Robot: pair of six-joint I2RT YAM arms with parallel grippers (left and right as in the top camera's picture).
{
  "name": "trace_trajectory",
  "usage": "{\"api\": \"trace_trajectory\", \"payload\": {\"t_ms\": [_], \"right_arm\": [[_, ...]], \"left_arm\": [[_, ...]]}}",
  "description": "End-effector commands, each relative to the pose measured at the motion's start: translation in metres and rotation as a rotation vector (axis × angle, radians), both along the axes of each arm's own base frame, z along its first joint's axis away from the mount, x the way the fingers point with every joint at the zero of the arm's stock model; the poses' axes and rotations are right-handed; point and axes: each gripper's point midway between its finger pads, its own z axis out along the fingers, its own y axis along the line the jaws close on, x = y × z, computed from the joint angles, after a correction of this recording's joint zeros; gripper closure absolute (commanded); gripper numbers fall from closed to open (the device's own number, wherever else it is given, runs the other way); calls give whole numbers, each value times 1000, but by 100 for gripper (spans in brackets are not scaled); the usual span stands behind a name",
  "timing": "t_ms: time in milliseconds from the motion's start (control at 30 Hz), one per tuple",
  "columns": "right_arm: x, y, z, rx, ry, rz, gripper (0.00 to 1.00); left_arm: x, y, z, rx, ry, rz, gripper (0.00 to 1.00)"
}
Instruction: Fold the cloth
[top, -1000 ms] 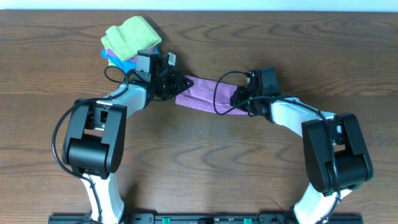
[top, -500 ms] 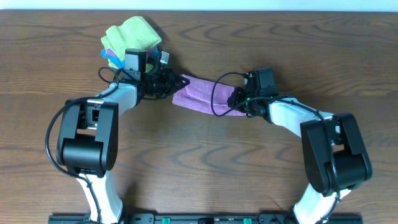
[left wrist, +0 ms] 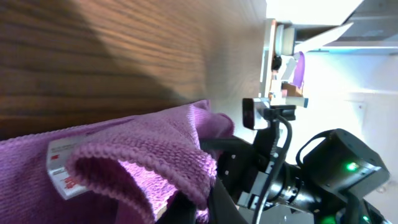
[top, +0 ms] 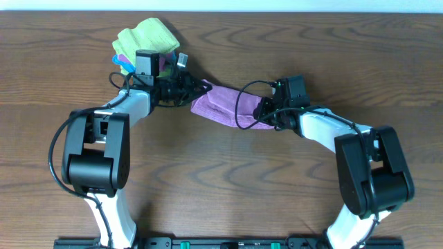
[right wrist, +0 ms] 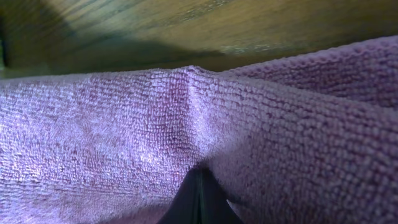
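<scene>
I count one lilac cloth (top: pixel 225 107), two claws, left claw (top: pixel 202 88) and right claw (top: pixel 261 111), the right clamped tight on it, the left opening; one lime-green cloth (top: pixel 145 38), one blue cloth (top: pixel 121 62).

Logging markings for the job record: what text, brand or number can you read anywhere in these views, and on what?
White label at the edge of the purple cloth: reddish print, too blurred to read.
Nothing else shows readable text in any view.
</scene>
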Motion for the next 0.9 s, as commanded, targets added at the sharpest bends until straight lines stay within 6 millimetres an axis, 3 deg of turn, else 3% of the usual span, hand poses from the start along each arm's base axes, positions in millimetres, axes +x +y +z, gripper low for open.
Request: {"api": "trace_trajectory", "payload": {"t_ms": [0, 167, 600, 767, 867], "right_arm": [[-11, -24, -26, -131, 44, -38, 99], [-11, -24, -26, -131, 44, -38, 99], [-11, -24, -26, -131, 43, -38, 99], [-11, -24, -25, -138, 32, -13, 99], [-11, -12, -14, -97, -11, 83, 99]], "left_arm": [[14, 14, 22, -29, -52, 17, 87], [18, 24, 23, -33, -55, 35, 73], [17, 41, 29, -77, -57, 31, 70], [18, 40, 28, -65, -64, 34, 67], [16, 32, 28, -61, -67, 19, 64]]}}
